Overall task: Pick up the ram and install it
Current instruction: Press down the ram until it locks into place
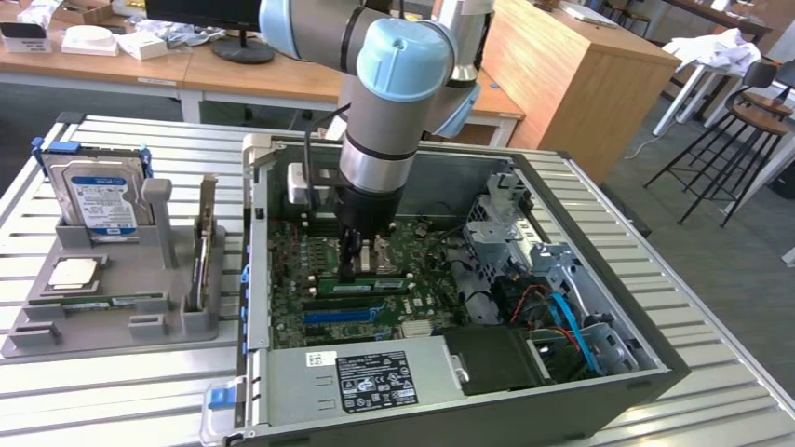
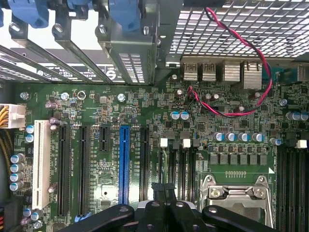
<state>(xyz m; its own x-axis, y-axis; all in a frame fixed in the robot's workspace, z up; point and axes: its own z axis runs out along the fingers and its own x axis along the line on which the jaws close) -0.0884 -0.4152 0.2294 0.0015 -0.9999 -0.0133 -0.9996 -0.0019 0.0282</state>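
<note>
While the arm reaches down into the open computer case [image 1: 597, 279], the exterior view runs as follows from its left. A grey holder tray [image 1: 112, 307] sits on the desk [image 1: 112, 391] at 9 o'clock from the case, carrying a hard drive [image 1: 100, 196], an upright expansion card [image 1: 203, 251] and a green stick [image 1: 106, 301] lying flat. At centre, the pincer [image 1: 359, 270] stands clenched over the motherboard [image 1: 311, 270], its tip just above the ram [image 1: 363, 284], which lies along the memory slots; whether they touch cannot be told. Blue cables [image 1: 565, 317] lie at 3 o'clock.
</note>
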